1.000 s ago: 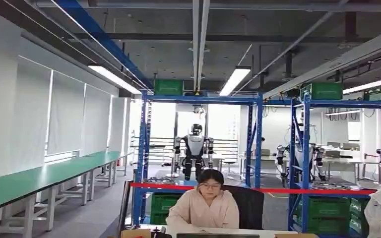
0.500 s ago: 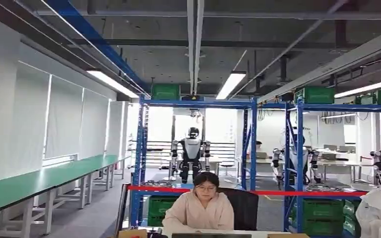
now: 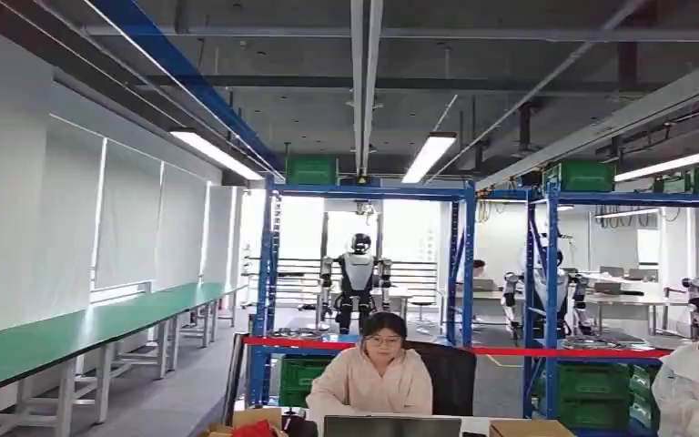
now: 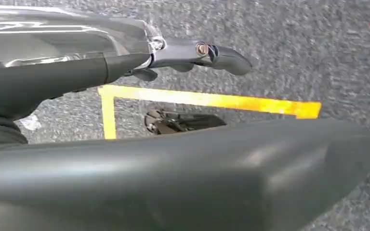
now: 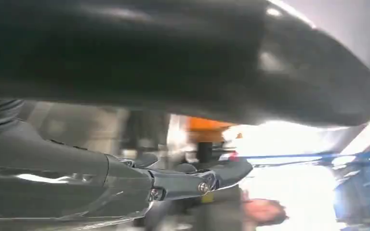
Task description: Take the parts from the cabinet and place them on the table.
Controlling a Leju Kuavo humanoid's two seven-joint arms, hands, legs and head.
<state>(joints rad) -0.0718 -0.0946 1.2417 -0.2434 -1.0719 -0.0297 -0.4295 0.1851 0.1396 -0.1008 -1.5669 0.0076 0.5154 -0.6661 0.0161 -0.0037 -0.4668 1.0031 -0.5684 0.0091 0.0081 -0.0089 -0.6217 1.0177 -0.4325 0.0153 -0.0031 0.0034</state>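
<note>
Right hand (image 5: 183, 180) sat close to the lens, thick grey thumb (image 5: 221, 62) and darker fingers (image 5: 192, 180) apart with nothing between them, against a blurred background with an orange object (image 5: 207, 126) and blue framing (image 5: 361, 187).

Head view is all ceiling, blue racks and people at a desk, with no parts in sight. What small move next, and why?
Probably tilt the head down before anything else. The head view sits high, across the person at the desk toward the blue racks with green crates. The left hand hangs over grey floor with yellow tape, holding nothing, so nothing is ready to pick.
</note>
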